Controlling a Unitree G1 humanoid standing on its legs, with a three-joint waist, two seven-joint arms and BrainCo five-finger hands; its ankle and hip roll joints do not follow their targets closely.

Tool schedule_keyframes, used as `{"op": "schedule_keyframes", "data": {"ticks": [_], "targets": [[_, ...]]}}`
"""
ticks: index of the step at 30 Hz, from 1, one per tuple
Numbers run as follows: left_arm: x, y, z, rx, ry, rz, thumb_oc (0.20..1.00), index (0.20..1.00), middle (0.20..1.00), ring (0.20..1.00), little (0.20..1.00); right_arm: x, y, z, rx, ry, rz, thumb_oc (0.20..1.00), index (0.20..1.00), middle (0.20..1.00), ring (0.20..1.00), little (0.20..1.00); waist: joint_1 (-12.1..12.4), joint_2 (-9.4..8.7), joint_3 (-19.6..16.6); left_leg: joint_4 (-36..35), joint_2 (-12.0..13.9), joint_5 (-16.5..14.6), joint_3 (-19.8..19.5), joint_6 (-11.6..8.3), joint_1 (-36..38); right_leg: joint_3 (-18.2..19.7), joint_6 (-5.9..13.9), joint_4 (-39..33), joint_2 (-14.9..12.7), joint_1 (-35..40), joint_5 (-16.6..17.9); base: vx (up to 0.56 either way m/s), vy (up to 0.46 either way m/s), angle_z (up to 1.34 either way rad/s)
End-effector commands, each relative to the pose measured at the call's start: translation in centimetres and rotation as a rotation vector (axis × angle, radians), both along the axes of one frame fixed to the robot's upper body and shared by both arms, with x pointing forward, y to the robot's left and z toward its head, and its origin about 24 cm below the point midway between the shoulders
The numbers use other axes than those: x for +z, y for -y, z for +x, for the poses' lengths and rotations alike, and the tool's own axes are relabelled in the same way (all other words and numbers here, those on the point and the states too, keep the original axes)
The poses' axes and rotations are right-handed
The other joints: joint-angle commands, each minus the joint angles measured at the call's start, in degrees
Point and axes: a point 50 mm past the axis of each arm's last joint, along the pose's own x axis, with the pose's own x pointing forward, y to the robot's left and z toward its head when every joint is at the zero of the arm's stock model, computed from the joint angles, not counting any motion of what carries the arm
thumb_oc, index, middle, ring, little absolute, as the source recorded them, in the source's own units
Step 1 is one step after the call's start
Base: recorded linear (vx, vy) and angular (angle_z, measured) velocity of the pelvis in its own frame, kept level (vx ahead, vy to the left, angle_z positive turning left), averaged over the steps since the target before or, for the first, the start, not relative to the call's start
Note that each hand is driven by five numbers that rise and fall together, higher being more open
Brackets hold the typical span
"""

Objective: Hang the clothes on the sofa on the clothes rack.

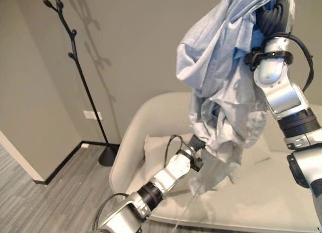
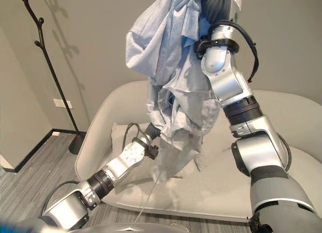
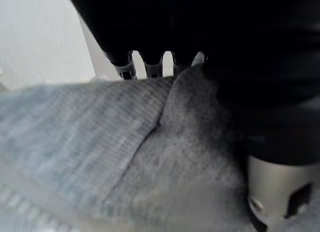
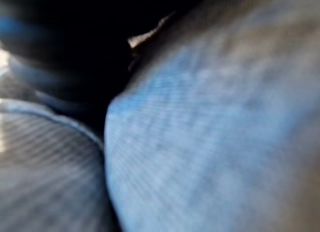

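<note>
The garment (image 1: 226, 82), a pale blue-grey shirt, hangs bunched in mid-air above the sofa (image 1: 282, 192). Its long axis runs near vertical, from the raised right arm at the top down to the left hand (image 1: 197, 144) at its lower folds.

Right hand: it sits at the top edge of both eye views, buried in cloth. Its fingers are hidden, but they are closed on the garment. In the right wrist view, blue fabric lies directly against the camera.

Left hand: it reaches up from the lower left into the bottom of the bundle. In the left wrist view, the fingertips (image 3: 125, 71) lie along the far edge of a cloth fold, with cloth covering the palm. Whether the fingers are clamped on the fold cannot be determined.

Key relation: the rack (image 1: 75, 57) stands to the far left, beside the sofa end, well apart from the garment. The upper end of the garment must travel left to reach a rack prong. The left arm is on the nearer side to the rack; the right arm appears to carry the weight.

View differences: the eye views give the rack position and the full drape. The wrist views give cloth contact at each hand, without the rack.
</note>
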Motion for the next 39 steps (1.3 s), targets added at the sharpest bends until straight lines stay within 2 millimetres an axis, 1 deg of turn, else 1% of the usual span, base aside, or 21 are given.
{"op": "schedule_keyframes", "data": {"ticks": [1, 2, 3, 4, 6, 11, 12, 13, 17, 20, 22, 26, 29, 30, 31, 33, 34, 35, 37, 38, 39], "targets": [[3.8, 4.0, 0.5, -0.091, 0.112, -0.083, 1.0, 1.0, 1.0, 1.0, 1.0, 4.6, -3.5, -1.7, 0.183, 0.139, 0.003, 0.2, 0.2, 0.2, 0.2, 0.2, -0.1, 0.58, 1.1, 0.6, -1.1, -6.7, -2.2, 2.99, 1.0, 2.6, 2.93, 5.0, -4.1, -1.2, 4.9, -0.04, 0.014, -0.04], [3.8, 4.8, 0.4, -0.103, 0.095, -0.087, 1.0, 1.0, 1.0, 1.0, 1.0, 4.5, -4.0, -1.8, 0.204, 0.137, 0.004, 0.2, 0.2, 0.2, 0.2, 0.2, -0.5, 0.62, 1.1, 0.6, -1.2, -6.6, -2.1, 3.03, 0.9, 2.7, 2.92, 5.1, -4.2, -1.4, 5.0, -0.04, 0.014, -0.05], [3.8, 4.9, 0.4, -0.103, 0.095, -0.088, 1.0, 1.0, 1.0, 1.0, 1.0, 4.5, -4.0, -1.8, 0.204, 0.137, 0.003, 0.2, 0.2, 0.2, 0.2, 0.2, -0.4, 0.66, 1.1, 0.6, -1.2, -6.6, -2.2, 3.04, 0.9, 2.7, 2.94, 5.1, -4.2, -1.4, 5.0, -0.03, 0.011, -0.06], [3.9, 5.9, 0.1, -0.123, 0.078, -0.097, 1.0, 1.0, 1.0, 1.0, 1.0, 4.4, -4.8, -2.0, 0.238, 0.135, 0.01, 0.2, 0.2, 0.2, 0.2, 0.2, -1.0, 0.64, 1.1, 0.6, -1.4, -6.6, -2.1, 3.07, 0.8, 3.0, 2.96, 5.3, -4.4, -1.6, 5.3, -0.03, 0.007, -0.05], [4.1, 6.9, -0.3, -0.15, 0.052, -0.131, 1.0, 1.0, 1.0, 1.0, 1.0, 4.5, -5.6, -2.2, 0.271, 0.138, 0.018, 0.2, 0.2, 0.2, 0.2, 0.2, -1.5, 0.6, 1.1, 0.6, -1.6, -6.6, -2.0, 3.12, 0.7, 3.1, 2.93, 5.4, -4.5, -1.7, 5.6, -0.04, 0.01, -0.05], [4.1, 8.3, -1.1, -0.192, -0.021, -0.186, 1.0, 1.0, 1.0, 1.0, 1.0, 4.6, -6.6, -2.2, 0.314, 0.128, 0.052, 0.2, 0.2, 0.2, 0.2, 0.2, -2.1, 0.61, 1.1, 0.6, -1.8, -6.6, -1.8, 3.24, 0.9, 3.5, 3.03, 5.5, -4.8, -1.8, 6.2, -0.02, 0.013, -0.07], [3.6, 8.7, -1.2, -0.194, -0.046, -0.168, 0.423, 0.423, 0.423, 0.423, 0.423, 4.8, -6.8, -2.1, 0.329, 0.12, 0.073, 0.2, 0.2, 0.2, 0.2, 0.2, -2.4, 0.6, 1.0, 0.6, -1.9, -6.7, -1.6, 3.25, 0.9, 3.6, 3.12, 5.4, -4.9, -1.9, 6.6, 0.0, 0.0, 0.0], [3.3, 8.6, -1.1, -0.187, -0.051, -0.149, 0.2, 0.2, 0.2, 0.2, 0.2, 4.8, -6.8, -2.1, 0.331, 0.115, 0.079, 0.2, 0.2, 0.2, 0.2, 0.2, -2.4, 0.6, 1.0, 0.6, -2.0, -6.7, -1.5, 3.25, 0.9, 3.6, 3.15, 5.3, -4.9, -1.9, 6.8, 0.0, 0.0, 0.0], [2.6, 8.2, -0.6, -0.143, -0.105, -0.156, 0.2, 0.2, 0.2, 0.2, 0.2, 5.0, -6.8, -2.2, 0.342, 0.117, 0.081, 0.2, 0.2, 0.2, 0.2, 0.2, -2.7, 0.47, 0.9, 0.6, -2.0, -6.5, -1.4, 3.21, 0.7, 3.6, 3.17, 5.0, -4.9, -2.0, 7.1, 0.0, 0.0, 0.0], [2.4, 6.6, 0.5, -0.065, -0.134, -0.19, 0.2, 0.2, 0.2, 0.2, 0.2, 5.3, -5.2, -2.5, 0.293, 0.146, 0.069, 0.2, 0.2, 0.2, 0.2, 0.2, -2.6, 0.25, 1.0, 0.6, -2.3, -6.4, -1.4, 3.32, 0.6, 3.8, 3.26, 4.2, -5.0, -1.8, 7.5, -0.03, 0.016, -0.01], [2.9, 4.3, 1.6, 0.005, -0.09, -0.211, 0.2, 0.2, 0.2, 0.2, 0.2, 5.1, -2.7, -2.7, 0.224, 0.167, 0.055, 0.2, 0.2, 0.2, 0.2, 0.2, -2.0, 0.15, 1.2, 0.6, -2.6, -6.3, -1.6, 3.54, 0.3, 3.8, 3.49, 3.7, -5.2, -1.6, 8.2, -0.05, 0.038, -0.01], [3.8, 0.3, 2.5, 0.103, 0.026, -0.198, 0.2, 0.2, 0.2, 0.2, 0.2, 3.8, 0.8, -3.8, 0.134, 0.196, 0.019, 0.2, 0.2, 0.2, 0.2, 0.2, -1.0, 0.13, 1.7, 0.6, -3.2, -6.3, -1.7, 4.0, 0.0, 3.5, 4.03, 2.8, -5.9, -1.3, 9.4, -0.04, 0.04, 0.0], [4.7, -3.3, 3.1, 0.204, 0.147, -0.157, 0.2, 0.2, 0.2, 0.2, 0.2, 2.7, 3.0, -5.0, 0.085, 0.22, -0.005, 0.2, 0.2, 0.2, 0.2, 0.2, 0.1, -0.04, 2.0, 0.6, -3.9, -6.2, -1.9, 4.31, -0.5, 2.9, 4.51, 2.2, -6.7, -1.2, 10.5, -0.04, 0.048, 0.0], [4.6, -3.4, 2.9, 0.204, 0.144, -0.151, 0.2, 0.2, 0.2, 0.2, 0.2, 2.5, 3.1, -5.1, 0.084, 0.216, -0.002, 0.2, 0.2, 0.2, 0.2, 0.2, 0.1, -0.28, 1.8, 0.6, -3.9, -6.2, -2.0, 4.35, -0.5, 2.9, 4.53, 2.0, -6.7, -1.1, 10.6, -0.07, 0.048, 0.01], [5.4, -6.3, 3.3, 0.292, 0.226, -0.126, 0.2, 0.2, 0.2, 0.2, 0.2, 1.6, 4.1, -5.8, 0.059, 0.216, -0.037, 0.2, 0.2, 0.2, 0.2, 0.2, 0.8, -0.26, 2.5, 0.6, -4.3, -6.1, -2.0, 4.52, -0.8, 2.5, 4.77, 2.1, -7.2, -1.4, 11.8, -0.08, 0.048, 0.04], [6.4, -9.4, 3.4, 0.395, 0.345, -0.037, 0.2, 0.2, 0.2, 0.2, 0.2, 1.0, 4.4, -6.6, 0.062, 0.22, -0.065, 0.2, 0.2, 0.2, 0.2, 0.2, 1.5, -0.47, 3.2, 0.6, -4.5, -6.0, -1.9, 4.74, -0.8, 2.2, 5.15, 2.8, -7.8, -2.1, 14.0, -0.11, 0.054, 0.03], [7.1, -11.3, 3.5, 0.463, 0.408, 0.012, 0.2, 0.2, 0.2, 0.2, 0.2, 0.6, 4.4, -6.9, 0.067, 0.218, -0.077, 0.2, 0.2, 0.2, 0.2, 0.2, 2.2, -0.43, 3.7, 0.6, -4.4, -5.8, -1.6, 4.86, -0.9, 1.4, 5.45, 3.6, -8.3, -2.6, 15.1, -0.14, 0.059, -0.03], [7.9, -13.3, 3.5, 0.537, 0.469, 0.064, 0.2, 0.2, 0.2, 0.2, 0.2, 0.5, 4.4, -7.0, 0.068, 0.22, -0.088, 0.2, 0.2, 0.2, 0.2, 0.2, 2.7, -0.13, 4.3, 0.6, -4.1, -5.5, -0.9, 5.03, -1.1, -0.3, 5.46, 5.3, -9.0, -3.1, 15.3, -0.16, 0.097, -0.04], [9.8, -16.6, 3.3, 0.672, 0.6, 0.156, 0.2, 0.2, 0.2, 0.2, 0.2, 0.4, 4.2, -7.5, 0.076, 0.23, -0.113, 0.2, 0.2, 0.2, 0.2, 0.2, 3.9, 1.39, 5.4, 0.6, -3.0, -4.5, 0.4, 5.47, -1.9, -4.0, 4.88, 11.1, -9.7, -2.8, 12.1, -0.18, 0.154, -0.19], [10.6, -17.7, 3.0, 0.715, 0.654, 0.185, 0.2, 0.2, 0.2, 0.2, 0.2, 0.4, 4.0, -7.6, 0.088, 0.233, -0.125, 0.2, 0.2, 0.2, 0.2, 0.2, 4.2, 1.91, 5.7, 0.6, -2.5, -3.7, 0.9, 5.88, -2.6, -4.9, 4.43, 15.1, -9.5, -2.3, 9.6, -0.2, 0.149, -0.49], [11.4, -19.1, 2.6, 0.765, 0.708, 0.224, 0.2, 0.2, 0.2, 0.2, 0.2, 0.5, 3.8, -7.8, 0.103, 0.242, -0.137, 0.2, 0.2, 0.2, 0.2, 0.2, 4.6, 2.17, 5.8, 0.6, -2.1, -2.9, 1.6, 6.0, -3.4, -5.3, 3.9, 20.0, -8.7, -2.0, 6.0, -0.2, 0.136, -0.34]]}}
